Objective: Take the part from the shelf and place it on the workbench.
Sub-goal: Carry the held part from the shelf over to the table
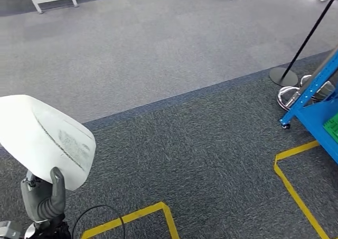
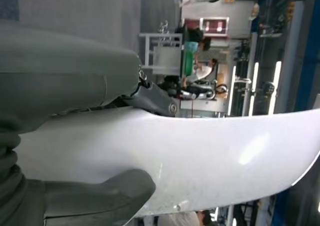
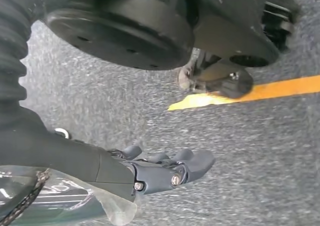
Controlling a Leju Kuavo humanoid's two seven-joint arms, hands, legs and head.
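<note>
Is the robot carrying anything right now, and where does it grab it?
Its left hand grips a white curved panel by its lower edge. The right hand holds nothing.

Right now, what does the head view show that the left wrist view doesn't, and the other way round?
Head view alone: yellow floor tape, a blue shelf frame. Left wrist view alone: people and metal racks in the background, with the fingers lying over the part's lower edge. Both: the left hand holding the white part.
</note>
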